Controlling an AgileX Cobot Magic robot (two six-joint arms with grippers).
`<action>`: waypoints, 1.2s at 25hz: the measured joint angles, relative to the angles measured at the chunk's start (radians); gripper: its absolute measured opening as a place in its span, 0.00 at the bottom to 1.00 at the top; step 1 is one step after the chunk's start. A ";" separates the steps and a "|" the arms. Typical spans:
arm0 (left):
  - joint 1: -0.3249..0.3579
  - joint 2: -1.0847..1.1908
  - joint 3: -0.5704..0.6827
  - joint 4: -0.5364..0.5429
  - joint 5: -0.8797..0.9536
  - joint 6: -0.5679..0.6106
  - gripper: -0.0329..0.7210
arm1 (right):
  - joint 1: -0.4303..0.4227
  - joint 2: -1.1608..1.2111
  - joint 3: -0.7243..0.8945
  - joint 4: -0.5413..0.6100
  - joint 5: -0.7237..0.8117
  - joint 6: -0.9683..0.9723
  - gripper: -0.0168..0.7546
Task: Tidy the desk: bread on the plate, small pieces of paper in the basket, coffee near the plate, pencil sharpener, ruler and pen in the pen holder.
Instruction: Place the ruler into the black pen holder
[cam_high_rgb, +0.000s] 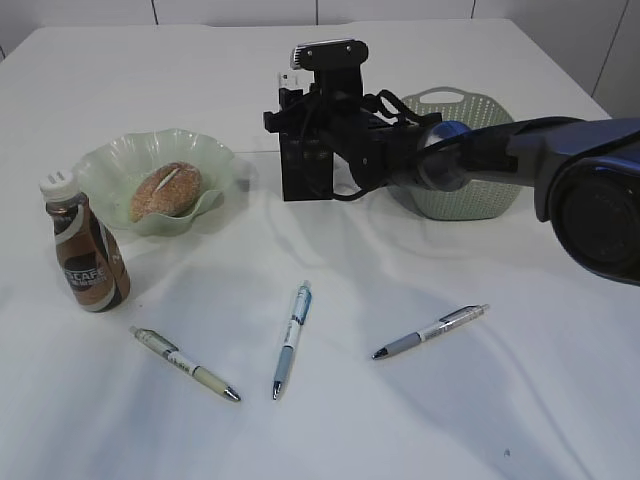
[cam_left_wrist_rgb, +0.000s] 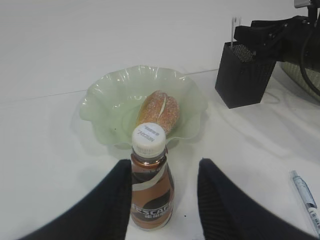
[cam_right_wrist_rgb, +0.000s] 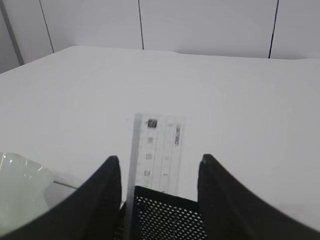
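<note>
Bread (cam_high_rgb: 165, 190) lying in green plate (cam_high_rgb: 105, 165); coffee bottle (cam_high_rgb: 88, 255) upright just beside plate; clear ruler (cam_right_wrist_rgb: 155, 152) standing in black mesh pen holder (cam_high_rgb: 303, 165); three pens (cam_high_rgb: 291, 339) flat, front of plate.

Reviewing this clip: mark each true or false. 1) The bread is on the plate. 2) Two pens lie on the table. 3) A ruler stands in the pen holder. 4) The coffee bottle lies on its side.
1) True: the bread sits on the green plate.
2) False: three pens lie there.
3) True: the clear ruler stands in the pen holder.
4) False: the coffee bottle stands upright beside the plate.
</note>
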 joint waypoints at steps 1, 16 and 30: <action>0.000 0.000 0.000 0.000 -0.001 0.000 0.44 | 0.000 0.000 0.000 0.000 0.000 0.000 0.53; 0.000 0.000 0.000 0.000 -0.005 0.000 0.44 | 0.000 -0.040 0.000 0.000 0.094 0.000 0.55; 0.000 0.000 -0.013 0.002 -0.020 0.000 0.44 | 0.000 -0.279 -0.002 -0.017 0.518 -0.031 0.55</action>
